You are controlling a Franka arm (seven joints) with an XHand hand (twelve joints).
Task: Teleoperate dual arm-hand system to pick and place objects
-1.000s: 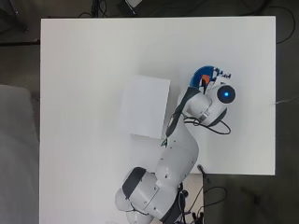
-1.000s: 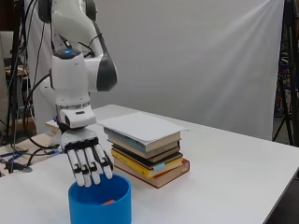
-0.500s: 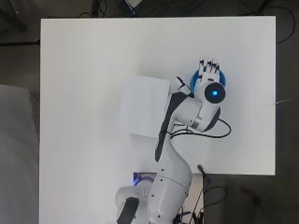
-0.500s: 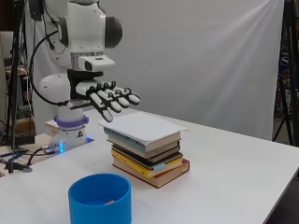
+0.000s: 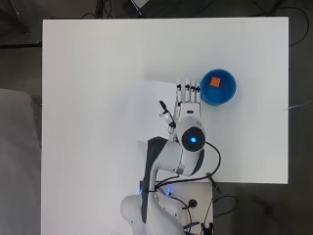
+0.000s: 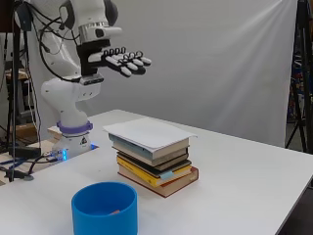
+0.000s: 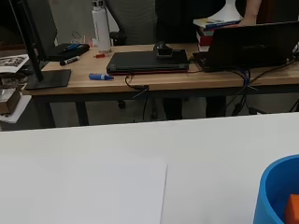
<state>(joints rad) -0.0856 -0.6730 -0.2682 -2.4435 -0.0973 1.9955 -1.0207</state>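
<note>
Overhead view: hand (image 5: 188, 97) stretches flat with straight fingers and holds nothing, just left of the blue bowl (image 5: 218, 87), where an orange block (image 5: 215, 82) lies. Side view: the hand (image 6: 122, 61) hangs high above a book stack (image 6: 154, 159) topped with white paper; the bowl (image 6: 104, 209) sits nearer. Wrist view: bowl rim (image 7: 275, 196), block (image 7: 293, 211).

Blue bowl (image 5: 219, 87), orange block (image 5: 214, 82) inside, white table (image 5: 98, 98), black and white robot hand (image 6: 122, 61), white-topped book stack (image 6: 154, 156)

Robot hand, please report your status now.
Robot hand open, empty, raised high above the book stack. Orange block lies inside the blue bowl. Nothing between robot hand and bowl.
</note>
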